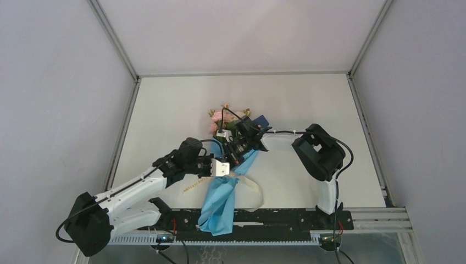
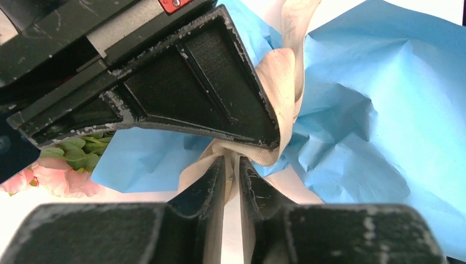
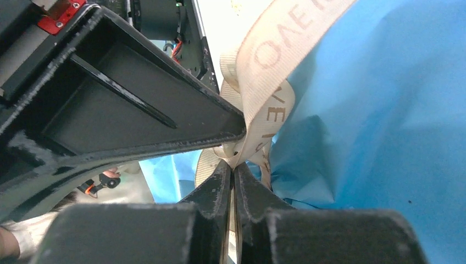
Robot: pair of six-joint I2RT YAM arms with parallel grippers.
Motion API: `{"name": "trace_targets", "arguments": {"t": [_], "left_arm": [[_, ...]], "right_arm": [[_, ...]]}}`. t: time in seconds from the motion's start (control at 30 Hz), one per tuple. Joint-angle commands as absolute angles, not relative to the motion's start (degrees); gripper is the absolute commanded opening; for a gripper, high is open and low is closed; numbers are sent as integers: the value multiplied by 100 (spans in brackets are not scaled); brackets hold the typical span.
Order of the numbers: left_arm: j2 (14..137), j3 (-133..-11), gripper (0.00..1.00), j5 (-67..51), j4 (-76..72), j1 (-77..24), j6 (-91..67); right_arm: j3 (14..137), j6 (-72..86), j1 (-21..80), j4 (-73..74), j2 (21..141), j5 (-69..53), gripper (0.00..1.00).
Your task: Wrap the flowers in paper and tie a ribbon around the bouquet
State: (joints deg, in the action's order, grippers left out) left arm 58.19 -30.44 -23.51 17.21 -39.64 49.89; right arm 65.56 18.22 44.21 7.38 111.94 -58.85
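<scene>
The bouquet lies in the middle of the table: pink and cream flowers (image 1: 221, 117) at the far end, and the blue paper (image 1: 218, 202) tapering as a cone toward the near edge. Both grippers meet at the cone's waist. In the left wrist view my left gripper (image 2: 232, 159) is slightly open around a bunched fold of the cream ribbon (image 2: 283, 82), against the crumpled paper (image 2: 373, 110). My right gripper (image 3: 233, 165) is shut on the printed ribbon (image 3: 273, 61) at the same knot. Loose ribbon ends (image 1: 193, 186) trail on the table on both sides.
The two grippers crowd each other: the right gripper's finger (image 2: 192, 88) fills the upper left wrist view, and the left one's finger (image 3: 121, 121) the right wrist view. A black rail (image 1: 275, 220) runs along the near edge. Grey walls enclose the table.
</scene>
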Motion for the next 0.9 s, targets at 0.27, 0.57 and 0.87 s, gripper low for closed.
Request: {"name": "trace_targets", "arguments": {"t": [0.27,0.57,0.87], "left_arm": [[5390,-3600,45,-3169,2237,-3732,5739],[5847,-3375,36,-3324,2050,-3974,6281],[5884,-3271,14,-3190,1873,-4064,6284]], "right_arm": [[6559,1612,4413,1057,10634,-5402,9],[6557,1756,4388,975,10635,-5412,10],[6561,1839,4379,820,10704,-5501,13]]}}
